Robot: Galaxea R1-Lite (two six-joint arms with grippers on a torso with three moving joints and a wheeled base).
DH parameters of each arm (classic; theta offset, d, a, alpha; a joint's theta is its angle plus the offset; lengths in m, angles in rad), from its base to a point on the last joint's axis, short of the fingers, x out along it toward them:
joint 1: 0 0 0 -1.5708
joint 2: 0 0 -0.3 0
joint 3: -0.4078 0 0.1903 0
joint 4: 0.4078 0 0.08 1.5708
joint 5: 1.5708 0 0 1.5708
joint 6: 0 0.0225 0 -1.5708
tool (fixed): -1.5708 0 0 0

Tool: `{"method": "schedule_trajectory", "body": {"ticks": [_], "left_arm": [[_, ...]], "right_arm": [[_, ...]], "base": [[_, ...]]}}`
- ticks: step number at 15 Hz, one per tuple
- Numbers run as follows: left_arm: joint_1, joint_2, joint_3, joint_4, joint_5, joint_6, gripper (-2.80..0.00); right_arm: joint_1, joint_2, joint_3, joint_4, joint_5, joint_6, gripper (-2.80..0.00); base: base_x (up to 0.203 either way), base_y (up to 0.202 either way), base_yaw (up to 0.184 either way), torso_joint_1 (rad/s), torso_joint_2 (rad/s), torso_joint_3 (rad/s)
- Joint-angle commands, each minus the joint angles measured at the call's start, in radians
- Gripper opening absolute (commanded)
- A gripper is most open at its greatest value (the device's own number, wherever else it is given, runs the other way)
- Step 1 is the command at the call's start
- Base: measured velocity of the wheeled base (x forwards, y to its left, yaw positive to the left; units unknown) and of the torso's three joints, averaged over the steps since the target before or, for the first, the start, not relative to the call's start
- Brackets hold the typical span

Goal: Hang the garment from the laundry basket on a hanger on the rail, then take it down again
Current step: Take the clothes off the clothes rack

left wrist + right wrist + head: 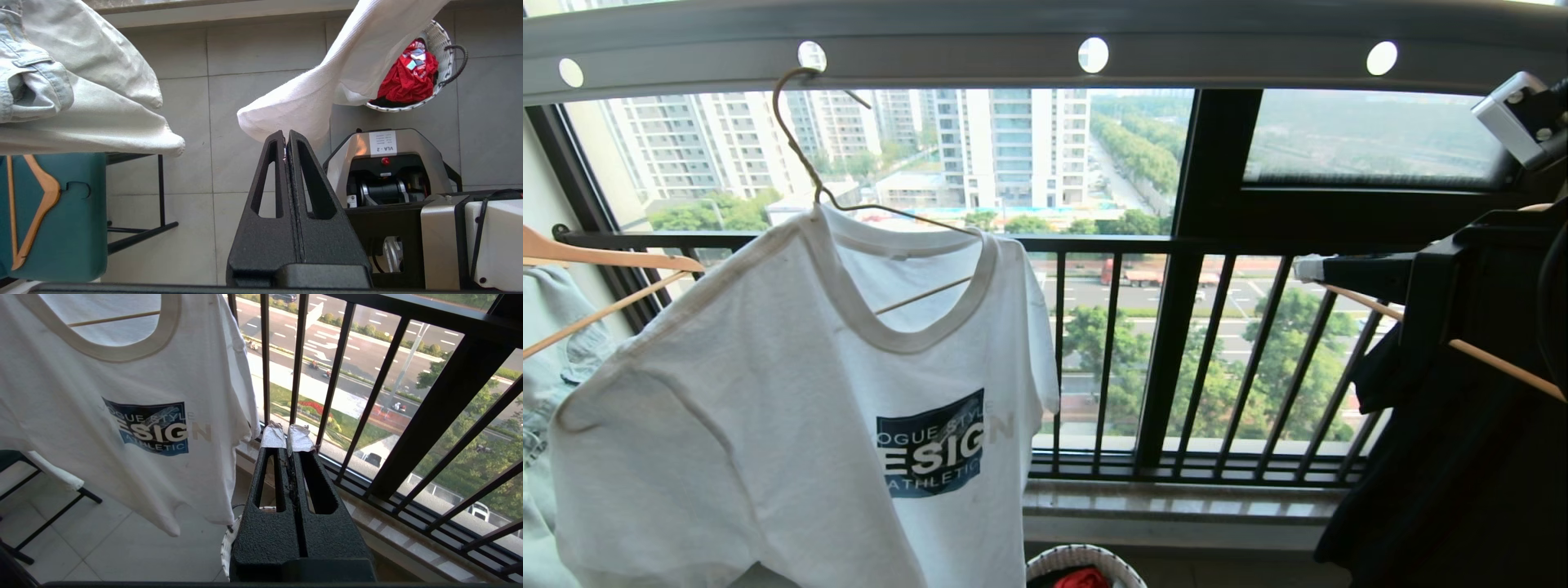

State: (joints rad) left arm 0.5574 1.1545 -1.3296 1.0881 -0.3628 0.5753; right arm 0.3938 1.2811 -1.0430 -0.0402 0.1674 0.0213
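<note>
Head view: the garment [792, 425] is hanging on the hanger [805, 155], whose hook is sitting in a hole of the rail [1029, 61]. Below the garment's hem, the laundry basket [1086, 559] is standing on the floor, holding a red cloth [1082, 578]. The left gripper [286, 134] is pointing down just below a sleeve of the garment, jaws pressed together and empty. The right gripper [286, 435] is hovering beside the garment, near the window guard [441, 408], jaws likewise together.
</note>
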Motion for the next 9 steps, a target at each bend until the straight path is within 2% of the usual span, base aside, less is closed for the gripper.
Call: {"method": "schedule_trajectory", "body": {"ticks": [1,2,6,7,9], "left_arm": [[0.078,-0.015,0.062,0.003,-0.122,0.069,-2.8],[0.095,-0.023,0.072,0.003,-0.179,0.084,-2.8],[0.099,-0.105,0.116,0.003,-0.195,0.087,-2.8],[0.1,-0.139,0.135,0.002,-0.193,0.085,0.0],[0.103,-0.149,0.157,-0.002,-0.182,0.082,0.0]], "right_arm": [[0.0,0.003,-0.002,-0.001,0.001,0.0,-2.8],[0.0,0.006,-0.002,-0.001,0.001,0.001,-2.8],[0.0,0.007,-0.003,-0.001,0.001,0.0,-2.8],[0.0,0.007,-0.003,-0.001,0.001,0.0,-2.8],[0.0,0.005,0.0,-0.001,0.003,-0.001,-2.8]], "base": [[0.0,0.0,0.0,0.0,0.0,0.0],[0.0,0.0,0.0,0.0,0.0,0.0],[0.0,0.0,0.0,0.0,0.0,0.0],[0.0,0.0,0.0,0.0,0.0,0.0],[0.0,0.0,0.0,0.0,0.0,0.0]]}}
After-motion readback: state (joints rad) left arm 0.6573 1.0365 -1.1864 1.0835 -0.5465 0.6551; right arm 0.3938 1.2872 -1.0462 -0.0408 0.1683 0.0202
